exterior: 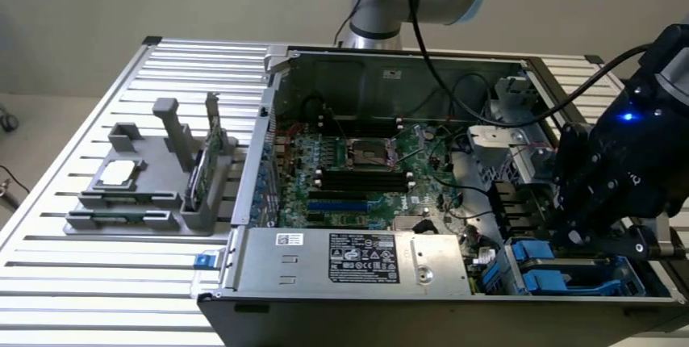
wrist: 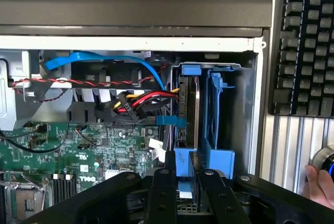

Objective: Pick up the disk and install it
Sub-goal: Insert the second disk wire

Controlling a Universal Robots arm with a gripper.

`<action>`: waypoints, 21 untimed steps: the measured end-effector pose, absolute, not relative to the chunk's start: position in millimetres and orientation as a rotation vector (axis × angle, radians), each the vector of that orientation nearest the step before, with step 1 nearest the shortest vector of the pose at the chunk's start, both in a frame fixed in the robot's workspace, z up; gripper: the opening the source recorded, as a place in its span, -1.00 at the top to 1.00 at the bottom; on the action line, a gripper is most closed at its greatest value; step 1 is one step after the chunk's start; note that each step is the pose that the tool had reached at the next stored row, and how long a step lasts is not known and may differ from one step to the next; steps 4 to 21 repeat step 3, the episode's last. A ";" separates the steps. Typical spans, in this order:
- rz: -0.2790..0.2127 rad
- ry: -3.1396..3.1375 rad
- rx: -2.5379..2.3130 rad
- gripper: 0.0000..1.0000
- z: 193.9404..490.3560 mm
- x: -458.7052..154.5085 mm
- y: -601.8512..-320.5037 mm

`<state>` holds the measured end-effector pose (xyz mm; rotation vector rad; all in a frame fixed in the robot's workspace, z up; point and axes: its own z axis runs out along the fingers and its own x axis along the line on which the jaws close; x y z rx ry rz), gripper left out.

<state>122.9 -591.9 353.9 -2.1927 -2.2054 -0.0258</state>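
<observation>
While hand is open and empty, disk stands edgewise in blue bay.

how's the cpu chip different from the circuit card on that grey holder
The cpu chip lies flat; the circuit card stands on edge. The chip is square and silver; the card is long, thin and green-edged. Both sit in the grey holder on the exterior view's left of the computer case.

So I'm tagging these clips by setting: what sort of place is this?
Likely a robotics lab test bench: an open computer case on a slatted metal table, a grey parts holder beside it, and a keyboard nearby.
</observation>
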 end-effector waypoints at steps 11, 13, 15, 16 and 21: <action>-0.026 -2.205 -2.193 0.51 353.9 122.9 -591.9; -0.026 -2.205 -2.193 0.51 353.9 122.9 -591.9; -0.026 -2.205 -2.193 0.51 353.9 122.9 -591.9; -0.026 -2.205 -2.193 0.51 353.9 122.9 -591.9; -0.026 -2.205 -2.193 0.51 353.9 122.9 -591.9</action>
